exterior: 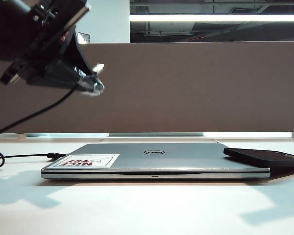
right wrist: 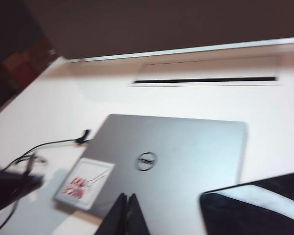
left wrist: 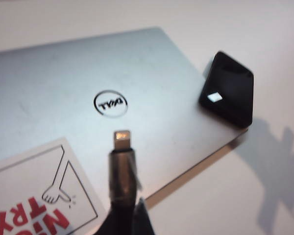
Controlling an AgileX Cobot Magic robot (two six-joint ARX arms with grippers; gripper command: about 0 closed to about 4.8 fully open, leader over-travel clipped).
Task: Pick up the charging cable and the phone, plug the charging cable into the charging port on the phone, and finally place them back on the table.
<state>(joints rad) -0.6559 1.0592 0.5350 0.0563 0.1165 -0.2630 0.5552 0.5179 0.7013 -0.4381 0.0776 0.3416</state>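
High at the left of the exterior view, my left gripper is shut on the charging cable, whose black cord hangs down to the table. In the left wrist view the silver plug and its dark collar stick out past the left gripper, above the laptop lid. The black phone lies on the laptop's right corner and overhangs it. My right gripper hovers shut and empty over the lid beside the phone. I cannot make out the charging port.
A closed silver Dell laptop with a white and red sticker lies mid-table. More black cord runs along the table to its left. A brown divider panel stands behind. The table has a cable slot at the back.
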